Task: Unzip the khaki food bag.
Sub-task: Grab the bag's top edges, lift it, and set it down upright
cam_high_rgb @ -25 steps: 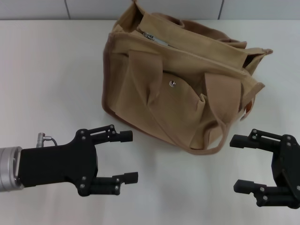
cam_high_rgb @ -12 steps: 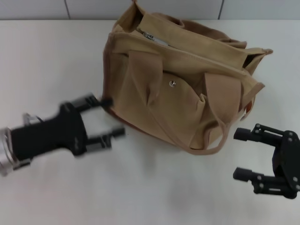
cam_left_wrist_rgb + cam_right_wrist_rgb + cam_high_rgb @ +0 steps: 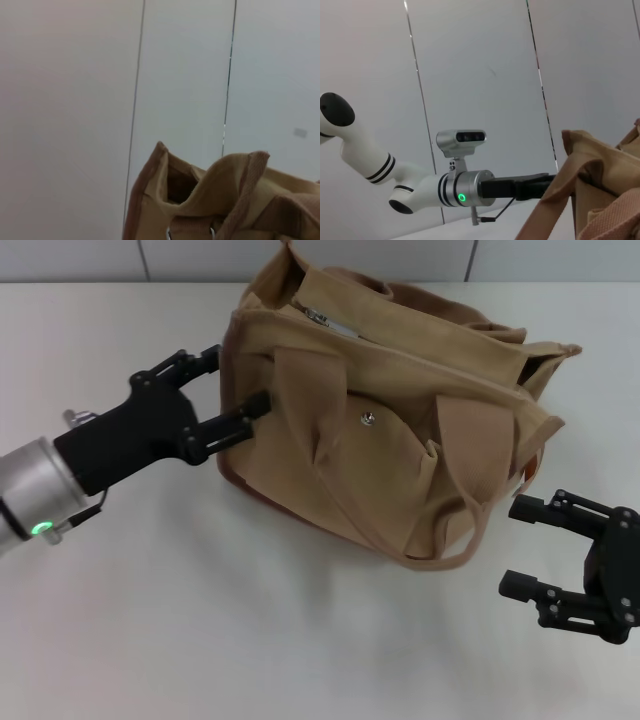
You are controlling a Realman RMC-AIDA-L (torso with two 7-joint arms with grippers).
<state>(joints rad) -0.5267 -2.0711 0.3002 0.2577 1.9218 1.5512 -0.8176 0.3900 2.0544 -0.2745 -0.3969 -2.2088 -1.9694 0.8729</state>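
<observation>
The khaki food bag [image 3: 400, 430] is a boxy tan canvas tote on the white table, with loop handles, a front pocket with a silver snap [image 3: 367, 419] and a top zipper [image 3: 330, 323]. My left gripper [image 3: 232, 380] is open at the bag's left end, one finger above and one against the bag's side. My right gripper [image 3: 515, 545] is open and empty, low at the bag's front right corner. The bag's end also shows in the left wrist view [image 3: 210, 200] and its edge in the right wrist view [image 3: 600, 190].
The white table [image 3: 300, 640] spreads around the bag, and a tiled wall stands behind it. The right wrist view shows my left arm [image 3: 445, 187] reaching toward the bag.
My left gripper has moved forward from the table's front to the bag's left end. My right gripper has drifted slightly down and right.
</observation>
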